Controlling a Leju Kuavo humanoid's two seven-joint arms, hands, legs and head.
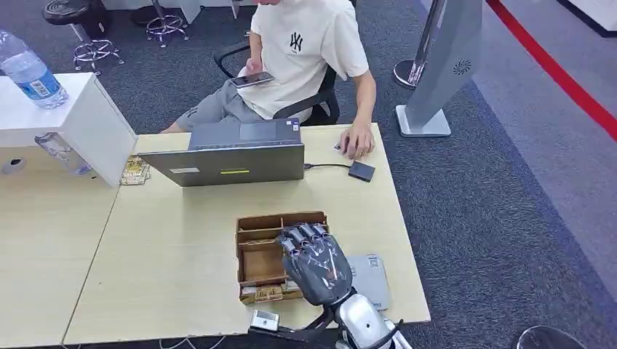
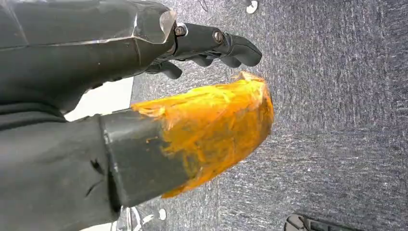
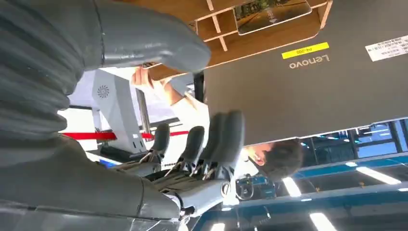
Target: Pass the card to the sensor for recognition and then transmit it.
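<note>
My right hand (image 1: 316,262) hovers over the right side of a brown cardboard divider box (image 1: 251,225) near the table's front edge, with its fingers apart and holding nothing. Printed cards (image 1: 268,293) lie in the box's front compartment. The right wrist view shows the same hand (image 3: 192,154) with half-curled fingers, and past it the box (image 3: 240,43) with a card (image 3: 272,14) in a compartment. A flat grey sensor pad (image 1: 372,280) lies just right of the box, partly under my wrist. My left hand (image 2: 183,96) hangs above grey carpet, its thumb wrapped in orange tape and its fingers (image 2: 226,45) loosely extended and empty.
A grey laptop (image 1: 233,154) stands behind the box, cabled to a small black device (image 1: 361,171). A seated person (image 1: 305,51) holds a phone and rests a hand (image 1: 356,142) on the table's far right. A white box (image 1: 94,123) with a water bottle (image 1: 33,73) stands at left.
</note>
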